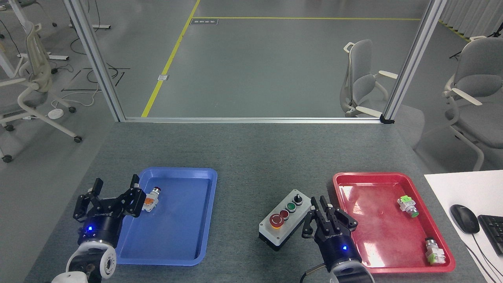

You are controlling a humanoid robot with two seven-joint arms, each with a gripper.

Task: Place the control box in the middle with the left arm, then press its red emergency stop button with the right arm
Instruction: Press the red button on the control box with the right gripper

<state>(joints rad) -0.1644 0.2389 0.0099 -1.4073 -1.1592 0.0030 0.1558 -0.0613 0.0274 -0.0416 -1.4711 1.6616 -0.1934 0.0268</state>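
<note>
While the dark grey speckled tabletop [251,153] fills the lower half of the frame, two trays lie on it: a blue tray [177,247] at lower left and a red tray [393,243] at lower right. Between them, on bare felt at lower centre (slightly right of the midline), sits the control box [286,219], turned diagonally, close to the red tray but apart from it. Its row runs from a black knob [298,199] at the upper right end through a green button [291,206] and a small red button [283,214] to the red emergency stop button [276,221] at the lower left end.

The left gripper [114,190] hovers at the blue tray's left rim, fingers spread wide and holding nothing. The right gripper [323,210] stands just beside the box's right side, fingers drawn close together, empty.

A small orange-white push-button [151,199] lies in the blue tray; two green-capped ones [408,206] [433,250] lie in the red tray.
</note>
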